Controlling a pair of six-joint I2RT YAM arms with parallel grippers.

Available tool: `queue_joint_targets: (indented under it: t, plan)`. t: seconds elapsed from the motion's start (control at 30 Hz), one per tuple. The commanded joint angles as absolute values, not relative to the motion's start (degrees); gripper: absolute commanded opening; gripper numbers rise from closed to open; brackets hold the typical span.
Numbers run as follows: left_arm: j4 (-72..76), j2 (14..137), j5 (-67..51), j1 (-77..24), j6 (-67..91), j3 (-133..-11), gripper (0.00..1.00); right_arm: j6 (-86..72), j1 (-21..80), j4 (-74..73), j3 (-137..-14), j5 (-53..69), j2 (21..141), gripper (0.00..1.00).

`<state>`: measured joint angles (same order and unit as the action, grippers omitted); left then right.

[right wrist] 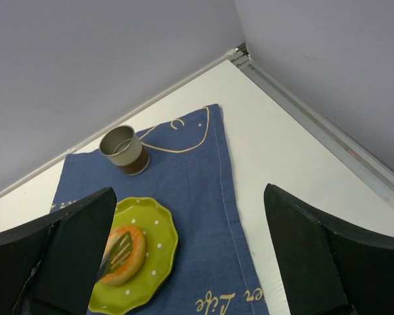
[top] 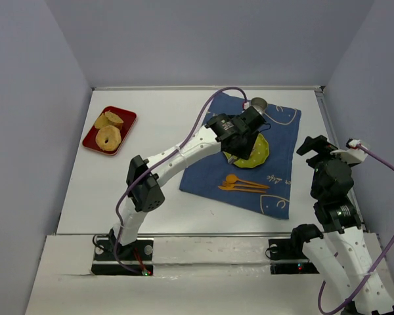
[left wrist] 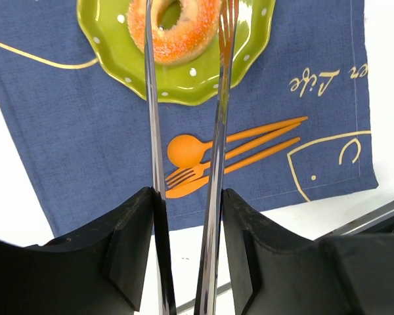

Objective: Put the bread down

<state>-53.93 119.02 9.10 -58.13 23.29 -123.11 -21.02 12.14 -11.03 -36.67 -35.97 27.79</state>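
The orange-golden ring-shaped bread (left wrist: pixel 174 29) lies on the green dotted plate (left wrist: pixel 184 82) on the blue placemat. It also shows in the right wrist view (right wrist: pixel 121 256) on the plate (right wrist: pixel 154 252). My left gripper (left wrist: pixel 187 191) is shut on a pair of metal tongs (left wrist: pixel 218 131). The tong blades reach forward and straddle the bread, one on each side. In the top view the left gripper (top: pixel 240 131) hangs over the plate (top: pixel 261 154) and hides the bread. My right gripper (right wrist: pixel 190 262) is open and empty, raised at the table's right side (top: pixel 315 146).
A red tray (top: pixel 88 139) with a paler ring bread and tan pieces sits far left. A metal cup (top: pixel 258 104) stands at the placemat's (top: pixel 279 128) far edge. Orange cutlery (left wrist: pixel 230 154) lies on the mat near the plate. Walls enclose the table.
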Motion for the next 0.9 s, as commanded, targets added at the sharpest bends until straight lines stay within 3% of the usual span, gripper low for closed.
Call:
queue_joint_targets:
  t: [0.0,0.33,0.57,0.77,0.87]
  plan:
    - [-53.96,112.42,12.56,-58.45,22.5,-127.08,0.53,-21.27,12.57,-8.0,-36.91,-35.95,27.77,1.0]
    - [-51.69,107.32,22.22,-55.12,24.69,-124.46,0.53,-21.27,12.57,-7.91,-36.83,-36.12,27.33,1.0]
    - [-36.51,104.06,25.66,-36.66,20.85,-111.66,0.5,-20.92,12.57,-8.0,-37.0,-36.47,27.25,1.0]
    - [-14.27,106.59,17.67,-29.01,8.03,-103.54,0.49,-20.22,12.57,-8.09,-37.18,-38.14,28.56,1.0]
    - [-12.22,111.34,14.51,-26.99,4.84,-105.64,0.49,-20.48,12.57,-8.09,-37.27,-38.41,29.44,1.0]
